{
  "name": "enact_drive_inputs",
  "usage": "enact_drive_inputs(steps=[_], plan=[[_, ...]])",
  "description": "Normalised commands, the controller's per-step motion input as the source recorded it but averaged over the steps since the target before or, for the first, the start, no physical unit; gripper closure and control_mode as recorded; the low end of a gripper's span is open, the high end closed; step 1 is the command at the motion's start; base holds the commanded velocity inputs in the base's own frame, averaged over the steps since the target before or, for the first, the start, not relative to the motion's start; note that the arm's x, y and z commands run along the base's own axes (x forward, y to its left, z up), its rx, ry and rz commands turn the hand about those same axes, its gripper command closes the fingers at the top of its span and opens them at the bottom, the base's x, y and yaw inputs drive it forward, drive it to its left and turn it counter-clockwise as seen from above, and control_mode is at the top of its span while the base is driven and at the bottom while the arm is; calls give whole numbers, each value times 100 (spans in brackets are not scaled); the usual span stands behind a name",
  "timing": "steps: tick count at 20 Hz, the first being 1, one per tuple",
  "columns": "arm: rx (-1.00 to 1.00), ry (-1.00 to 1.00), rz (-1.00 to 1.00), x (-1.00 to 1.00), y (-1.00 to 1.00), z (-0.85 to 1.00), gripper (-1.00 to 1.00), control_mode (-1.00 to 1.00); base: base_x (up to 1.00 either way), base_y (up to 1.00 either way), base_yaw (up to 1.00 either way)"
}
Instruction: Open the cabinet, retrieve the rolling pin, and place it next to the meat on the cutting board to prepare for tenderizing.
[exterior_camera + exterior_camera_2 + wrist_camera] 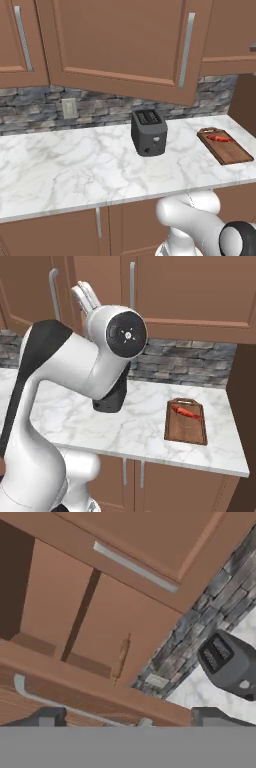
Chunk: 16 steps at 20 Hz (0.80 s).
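The cabinet [120,42] is seen swung partly open, its long silver handle [186,49] standing near its right edge. In the hand view, the rolling pin [121,657] is seen inside the cabinet, lying on its side on the cabinet's floor. The open door edge lies between the claw [122,719] and the shelf. The claw's fingers are spread wide apart and nothing is held. A dark grey toaster [148,132] is set on the white marble counter [75,160], below the cabinet. The cutting board [225,145] is laid to the right, well apart from the toaster. The red meat [218,138] is laid on the board's far end. A stone wall [100,107] is seen behind.
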Motion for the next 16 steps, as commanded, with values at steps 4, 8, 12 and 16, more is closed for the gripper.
enact_drive_inputs(steps=[4,8,12,16], plan=[[22,5,31,73,3,-33,-100,-100,0,0,0],[15,1,29,59,3,-35,-100,-100,0,0,0],[10,0,25,45,21,-27,-100,-100,0,0,0],[4,0,22,23,51,-14,-100,-100,0,0,0]])
